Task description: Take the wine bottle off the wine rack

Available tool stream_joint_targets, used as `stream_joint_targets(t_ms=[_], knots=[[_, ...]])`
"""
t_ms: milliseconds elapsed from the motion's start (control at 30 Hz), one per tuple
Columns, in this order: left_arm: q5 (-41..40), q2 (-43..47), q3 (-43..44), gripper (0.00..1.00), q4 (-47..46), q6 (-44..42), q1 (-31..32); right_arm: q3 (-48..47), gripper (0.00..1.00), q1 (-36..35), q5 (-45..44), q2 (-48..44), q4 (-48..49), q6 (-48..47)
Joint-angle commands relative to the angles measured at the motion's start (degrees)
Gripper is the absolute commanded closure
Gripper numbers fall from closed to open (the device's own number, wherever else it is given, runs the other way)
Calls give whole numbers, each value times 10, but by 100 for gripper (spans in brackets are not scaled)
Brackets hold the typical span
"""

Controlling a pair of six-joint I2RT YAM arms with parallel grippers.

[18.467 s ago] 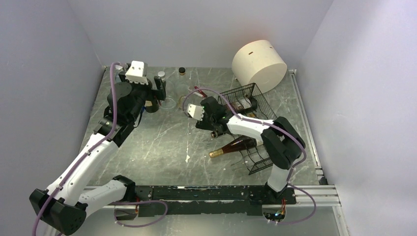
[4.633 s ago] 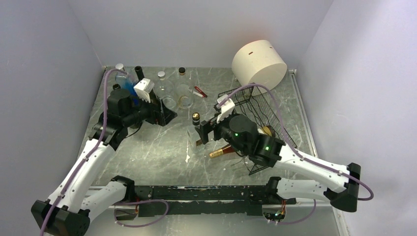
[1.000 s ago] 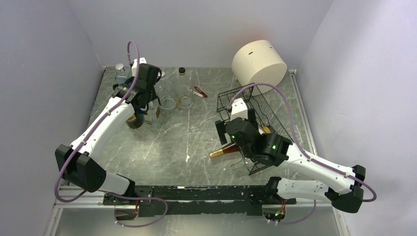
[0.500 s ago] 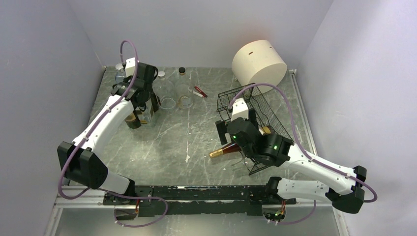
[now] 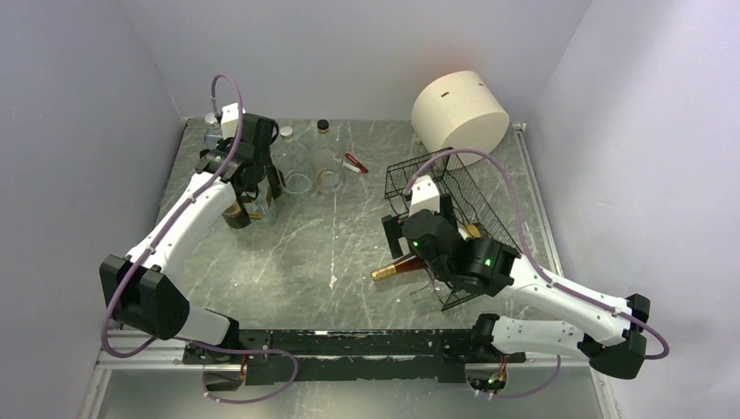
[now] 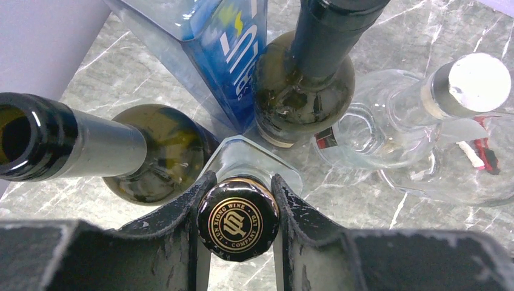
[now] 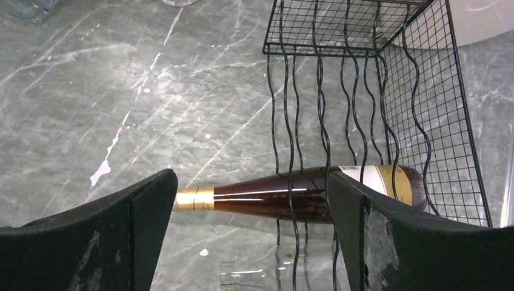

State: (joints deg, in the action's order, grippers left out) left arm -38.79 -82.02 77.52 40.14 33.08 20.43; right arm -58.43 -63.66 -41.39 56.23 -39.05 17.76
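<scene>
Neck of wine bottle (image 7: 254, 197) beyond wine rack (image 7: 424, 121) edge; right end effector (image 7: 248, 177) agape above, left end effector (image 6: 240, 182) clamped on cap (image 6: 238, 219).

The black bottle cap (image 6: 238, 219) reads "XIONG WINE" and "COMPANY" around a gold emblem.

Glossy glass wine bottle (image 7: 254, 197), matt wire wine rack (image 7: 339, 24) (black-coated).

The wine bottle (image 7: 254, 195) is dark brown with gold neck foil, the wine rack (image 7: 424, 109) black mesh, the table (image 7: 121, 91) grey marble veined white.
</scene>
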Motion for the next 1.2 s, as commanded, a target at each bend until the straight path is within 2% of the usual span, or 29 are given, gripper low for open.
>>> stream_joint_targets(t_ms=[0,133,300,433,567,767,900,1033,1100,1167], knots=[[1,33,-6,59,-45,-10,-5,2,0,0,2,-2,11,4],[4,49,-15,48,-50,-14,-6,-2,0,1,5,6,10,2],[7,59,-17,30,-49,-26,-5,-9,0,0,15,12,14,1],[21,71,0,22,-35,-30,-6,-9,0,0,18,15,12,5],[48,106,23,21,-21,-35,-6,-6,0,-1,30,19,1,6],[183,215,6,15,-96,-98,-6,-8,0,0,77,32,-15,-26],[311,285,-16,7,-198,-163,-6,-6,0,0,122,48,-20,-68],[442,333,-61,3,-298,-228,-6,5,0,-6,144,81,-13,-93],[481,347,-96,2,-338,-254,-6,27,0,-29,159,95,8,-121],[498,352,-121,3,-353,-275,-5,46,0,-47,210,105,33,-160]])
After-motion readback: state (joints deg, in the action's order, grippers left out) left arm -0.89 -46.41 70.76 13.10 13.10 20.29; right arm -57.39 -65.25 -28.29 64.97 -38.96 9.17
